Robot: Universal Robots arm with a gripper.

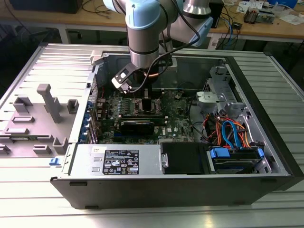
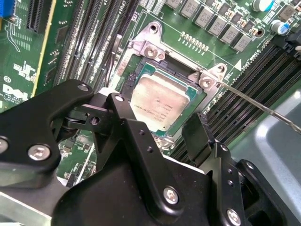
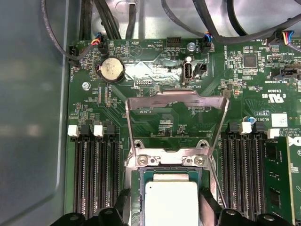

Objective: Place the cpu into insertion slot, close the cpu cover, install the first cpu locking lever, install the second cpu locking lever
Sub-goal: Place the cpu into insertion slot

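Print log | white label on silver panel: lines of lettering and symbols, illegible | motherboard: white silkscreen codes and a white sticker, not legible | cpu: faint top markings, unreadable

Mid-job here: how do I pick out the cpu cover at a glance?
Find the green motherboard, then the grey cpu seated in its insertion slot. The cpu cover is the thin silvery frame hinged open beside it, board visible through its window.

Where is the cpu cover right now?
In the first wrist view the cpu cover is swung open, hinged at the insertion slot's edge, beyond the seated cpu.
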